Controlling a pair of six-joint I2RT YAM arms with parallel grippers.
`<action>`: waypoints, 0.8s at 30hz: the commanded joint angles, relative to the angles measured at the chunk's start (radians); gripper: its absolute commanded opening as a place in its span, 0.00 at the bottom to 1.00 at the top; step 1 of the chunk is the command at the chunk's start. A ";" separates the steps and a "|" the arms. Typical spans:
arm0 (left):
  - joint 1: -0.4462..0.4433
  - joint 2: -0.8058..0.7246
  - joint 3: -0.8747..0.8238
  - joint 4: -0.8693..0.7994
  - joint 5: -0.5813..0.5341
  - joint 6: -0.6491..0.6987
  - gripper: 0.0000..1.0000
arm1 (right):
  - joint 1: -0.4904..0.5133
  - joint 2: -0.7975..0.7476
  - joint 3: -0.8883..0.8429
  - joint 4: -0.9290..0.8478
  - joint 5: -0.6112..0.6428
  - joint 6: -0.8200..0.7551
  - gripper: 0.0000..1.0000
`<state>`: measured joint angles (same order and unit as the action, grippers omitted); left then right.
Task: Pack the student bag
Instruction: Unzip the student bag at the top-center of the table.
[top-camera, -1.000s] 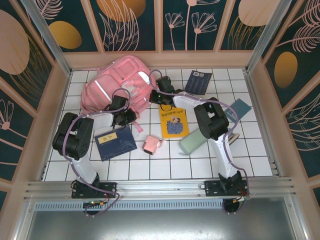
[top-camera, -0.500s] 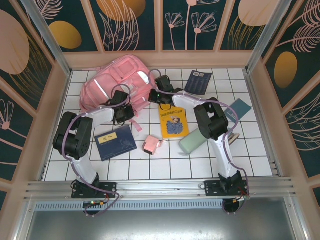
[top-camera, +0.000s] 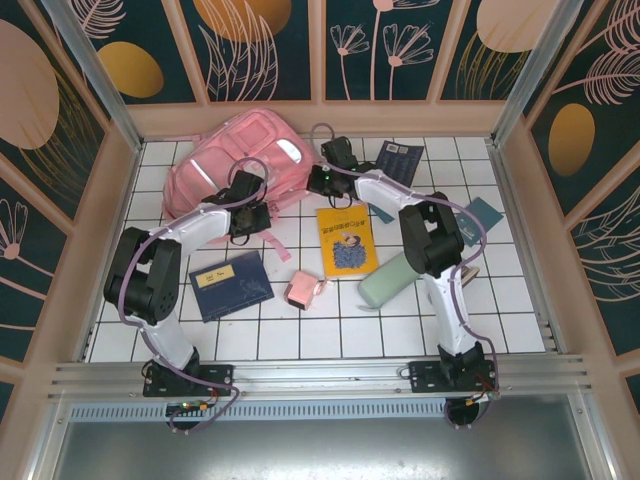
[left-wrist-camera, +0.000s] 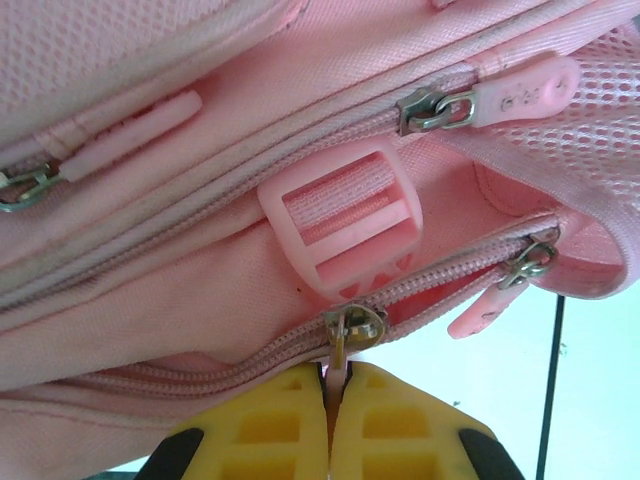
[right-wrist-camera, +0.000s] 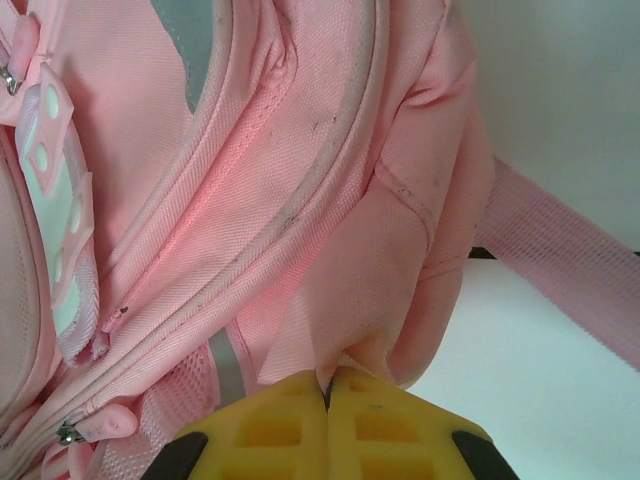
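Pink student bag (top-camera: 225, 165) lying at the far left of the white tiled surface (top-camera: 520, 310), left gripper (left-wrist-camera: 335, 385) pinched tight on a metal zipper pull (left-wrist-camera: 350, 327) at its near edge, right gripper (right-wrist-camera: 328, 388) clamped on a fold of bag fabric, yellow book (top-camera: 346, 240) and green pencil case nearby.

Close view of a large soft pink fabric backpack (right-wrist-camera: 280, 180), its seams and piping running diagonally. At the bottom edge, the right tool (right-wrist-camera: 327, 393) has its two yellow fingers pressed together, pinching a fold of the pink cloth. A pink woven strap (right-wrist-camera: 570, 290) lies to the right across the white counter (right-wrist-camera: 560, 110). A metal zipper pull (right-wrist-camera: 68, 432) sits bottom left, below a pale perforated rubber tab (right-wrist-camera: 55, 200).
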<state>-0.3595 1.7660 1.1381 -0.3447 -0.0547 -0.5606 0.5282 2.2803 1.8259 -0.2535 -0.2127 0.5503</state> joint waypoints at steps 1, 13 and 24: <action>0.059 -0.010 0.002 -0.204 -0.203 0.022 0.00 | -0.178 -0.050 0.083 -0.007 0.245 -0.044 0.00; 0.057 -0.037 -0.031 -0.266 0.000 0.121 0.00 | -0.223 -0.005 0.216 -0.038 0.252 -0.079 0.00; -0.089 0.013 0.179 -0.148 0.359 0.070 0.00 | -0.126 0.043 0.222 -0.013 0.205 -0.067 0.00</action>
<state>-0.4046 1.7435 1.2583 -0.3794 0.2470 -0.4545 0.4568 2.3009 1.9965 -0.3885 -0.1867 0.5022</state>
